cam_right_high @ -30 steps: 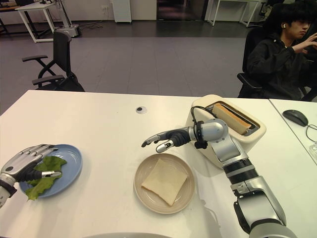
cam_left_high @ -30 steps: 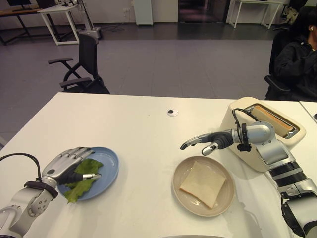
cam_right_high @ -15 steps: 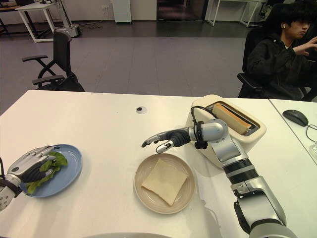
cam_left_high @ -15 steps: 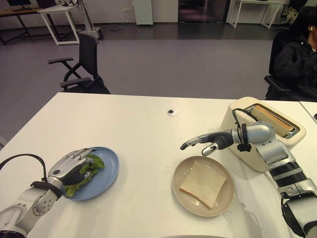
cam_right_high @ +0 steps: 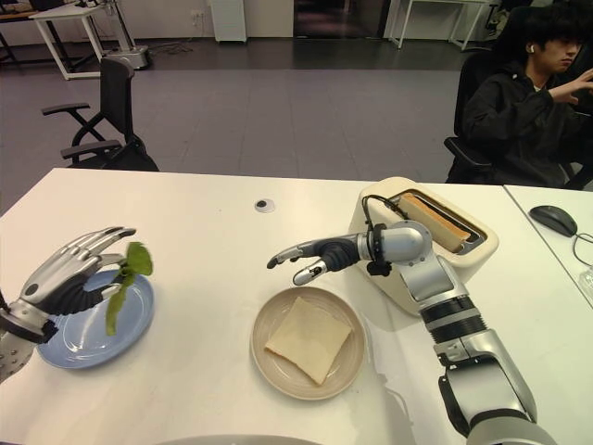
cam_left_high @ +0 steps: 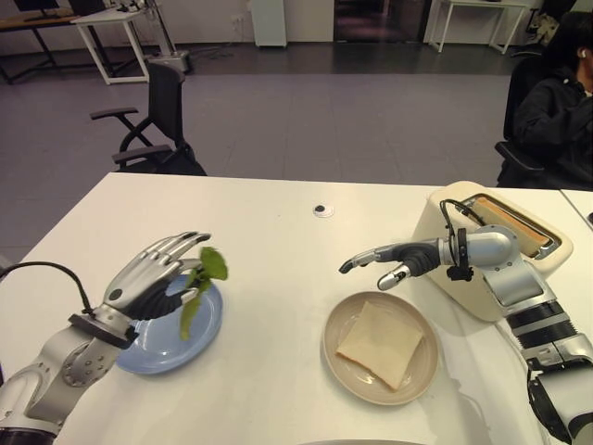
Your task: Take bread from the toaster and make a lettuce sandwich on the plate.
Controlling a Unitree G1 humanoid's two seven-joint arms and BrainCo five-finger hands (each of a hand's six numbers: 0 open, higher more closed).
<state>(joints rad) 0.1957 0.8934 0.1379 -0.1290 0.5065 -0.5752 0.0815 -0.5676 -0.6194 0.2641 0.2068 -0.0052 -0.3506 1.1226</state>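
Note:
My left hand (cam_left_high: 148, 278) is raised above the blue plate (cam_left_high: 153, 350) and holds a green lettuce leaf (cam_left_high: 198, 286) that dangles from its fingers. A slice of bread (cam_left_high: 378, 342) lies flat on the beige plate (cam_left_high: 344, 363) in the middle of the table. My right hand (cam_left_high: 389, 262) hovers just above and behind that plate, fingers stretched out and holding nothing. The cream toaster (cam_left_high: 463, 269) stands at the right with another slice of bread (cam_left_high: 511, 227) standing in its slot.
A small dark round object (cam_left_high: 321, 210) lies on the white table (cam_left_high: 259, 232) behind the plates. A computer mouse (cam_right_high: 552, 219) sits at the far right. An office chair (cam_left_high: 153, 125) stands beyond the table's far edge.
My left hand closed on the lettuce leaf and lifted it off the blue plate, rising and moving slightly right. The right hand stayed almost still.

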